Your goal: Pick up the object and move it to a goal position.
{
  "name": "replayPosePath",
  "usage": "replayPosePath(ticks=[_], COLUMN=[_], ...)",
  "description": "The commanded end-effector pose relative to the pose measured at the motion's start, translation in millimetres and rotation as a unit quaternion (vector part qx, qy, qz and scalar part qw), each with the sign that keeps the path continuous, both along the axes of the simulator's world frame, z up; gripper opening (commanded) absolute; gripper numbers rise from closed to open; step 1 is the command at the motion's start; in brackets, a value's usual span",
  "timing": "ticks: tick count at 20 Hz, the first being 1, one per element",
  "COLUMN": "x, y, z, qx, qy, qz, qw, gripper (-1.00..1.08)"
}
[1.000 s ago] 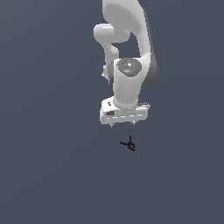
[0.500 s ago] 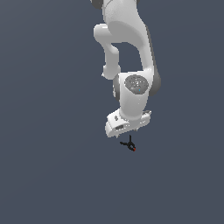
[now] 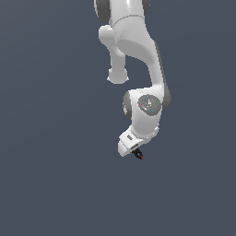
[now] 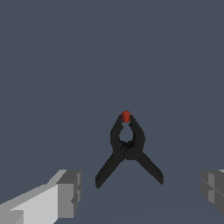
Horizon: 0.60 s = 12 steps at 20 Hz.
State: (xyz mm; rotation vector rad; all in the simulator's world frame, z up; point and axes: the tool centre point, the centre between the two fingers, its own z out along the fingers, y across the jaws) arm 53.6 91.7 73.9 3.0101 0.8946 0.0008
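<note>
Gripper (image 4: 139,192) jaws are wide apart, w/ the small black object (image 4: 127,146) lying between them, not touched.

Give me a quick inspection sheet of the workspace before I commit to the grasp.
Surface: plain dark grey-blue floor, unmarked.
Job's things: black clamp-shaped object with red tip, two prongs splayed, lying free; in the exterior view only its tip end shows under the hand. Goal position: nothing seen.
Clutter: nothing seen.
Grippers: hand open, fingers wide on either side of the prongs, not touching it.
Cables: nothing seen.
Surroundings: white arm only.
</note>
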Motion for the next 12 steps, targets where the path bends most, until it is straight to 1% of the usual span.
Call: replayPosePath(ticks=[1, 5, 12], x=[2.3, 3.5, 2.8], y=[2.9, 5.0, 4.7], z=[-5.8, -10.0, -18.7], qx=[0.0, 0.001, 0.0], qy=[0.0, 0.0, 0.001], qz=[0.016, 0.026, 0.025], qw=[0.9999, 0.9997, 0.9997], gripper=[1.0, 1.0, 1.0])
